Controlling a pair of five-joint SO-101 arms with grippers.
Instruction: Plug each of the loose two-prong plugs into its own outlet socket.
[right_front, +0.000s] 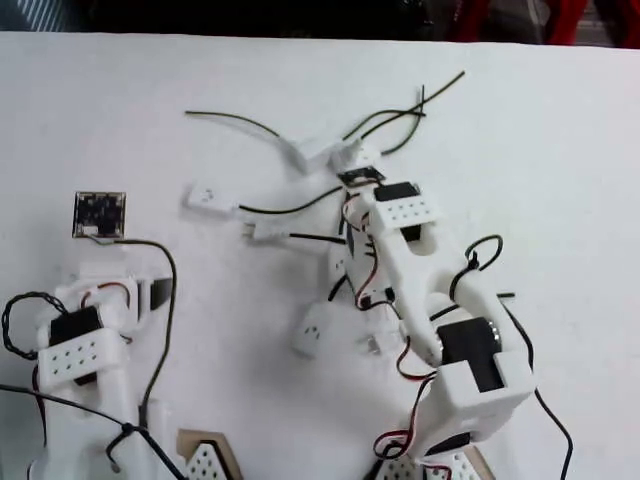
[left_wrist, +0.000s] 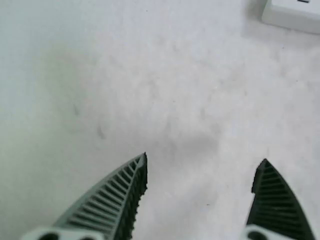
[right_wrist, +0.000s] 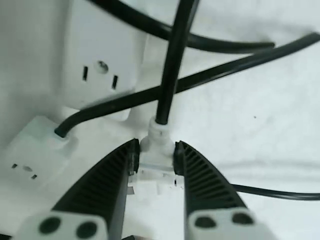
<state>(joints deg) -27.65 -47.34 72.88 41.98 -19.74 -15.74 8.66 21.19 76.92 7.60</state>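
My right gripper (right_wrist: 156, 146) pinches one plug (right_wrist: 156, 167), the socket (right_wrist: 100, 72) near it not yet filled, left gripper (left_wrist: 204, 159) spread idle, so I'm barely started

A white table (right_front: 560, 120) spreads under even light, its far edge meeting a dark strip (right_front: 250, 15) of room where red shapes (right_front: 565, 20), perhaps chair legs, stand.

White two-prong plug (right_wrist: 155, 167) w/ black cord (right_wrist: 170, 65), gripped in right pincer (right_wrist: 155, 145), just beside white outlet socket (right_wrist: 97, 60). Second plug (right_front: 262, 232) lies flat on counter (right_front: 560, 150), nr another socket (right_front: 210, 198).
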